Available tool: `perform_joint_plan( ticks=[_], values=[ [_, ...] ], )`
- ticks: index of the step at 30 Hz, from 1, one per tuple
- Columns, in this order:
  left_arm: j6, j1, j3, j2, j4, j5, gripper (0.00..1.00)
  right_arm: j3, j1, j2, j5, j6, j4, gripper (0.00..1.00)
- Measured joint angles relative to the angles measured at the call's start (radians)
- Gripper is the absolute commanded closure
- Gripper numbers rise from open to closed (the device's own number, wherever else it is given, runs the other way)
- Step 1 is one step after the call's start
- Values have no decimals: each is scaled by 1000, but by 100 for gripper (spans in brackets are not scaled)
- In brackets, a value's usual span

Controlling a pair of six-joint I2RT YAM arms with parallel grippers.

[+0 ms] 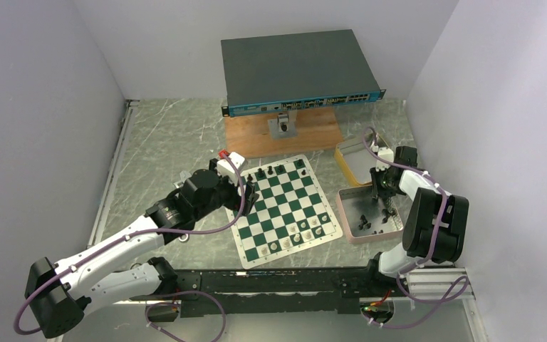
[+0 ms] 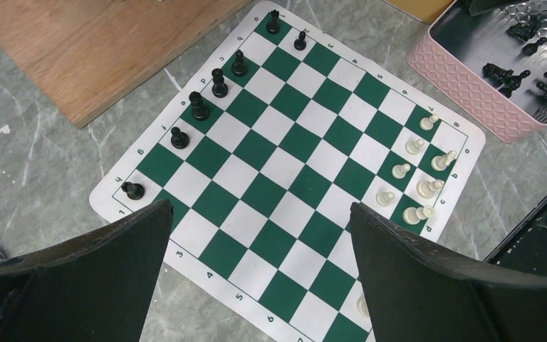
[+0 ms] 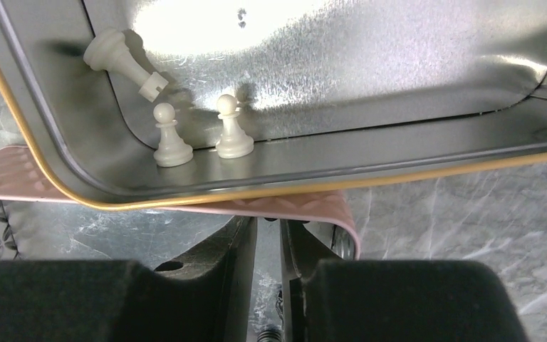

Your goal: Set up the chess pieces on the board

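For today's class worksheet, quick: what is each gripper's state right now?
Left gripper: jaws wide open, holding nothing.
Right gripper: jaws nearly together over the pink tray; a grip cannot be told.

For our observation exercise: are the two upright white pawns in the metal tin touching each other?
Apart. The right wrist view shows bare tin between the bases of the left pawn and the right pawn.

Soft, even overhead light leaves only faint shadows. In the right wrist view, hard glare whitens the tin's (image 3: 342, 64) metal floor, and the near fingers (image 3: 214, 274) are dark and blurred.
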Motion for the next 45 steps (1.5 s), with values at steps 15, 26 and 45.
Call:
perform_joint_plan(
  ticks=[15,26,45],
  values=[
    [0,0,0,-11,-6,-7,0,13,-1,-18,-2,-24,-29,99],
    [0,-3,-5,-18,-7,-2,0,30,10,-179,-40,-232,-295,100],
    [-17,-3,-8,-167,-68,-40,0,451,749,48,132,-485,-676,99]
  ],
)
